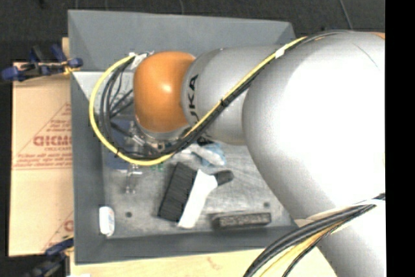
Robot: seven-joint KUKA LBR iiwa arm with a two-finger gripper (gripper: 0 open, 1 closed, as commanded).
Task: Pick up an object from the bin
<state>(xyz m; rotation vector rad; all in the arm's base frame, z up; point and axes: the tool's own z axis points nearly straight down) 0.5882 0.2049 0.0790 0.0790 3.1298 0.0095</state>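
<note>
Camera view: the gripper point(133, 175) is seen low over the left part of the grey bin point(84, 159), beneath the arm's orange cover point(162, 91). Whether it is released or clenched cannot be told. A black brush with a white handle point(176, 194) is laid just to its right, nearest to it. A dark flat bar point(241, 220) is placed by the bin's lower wall, a small white piece point(106, 220) is set in the lower left corner, and a crumpled pale wrapper point(209, 154) is seen beside the arm.
</note>
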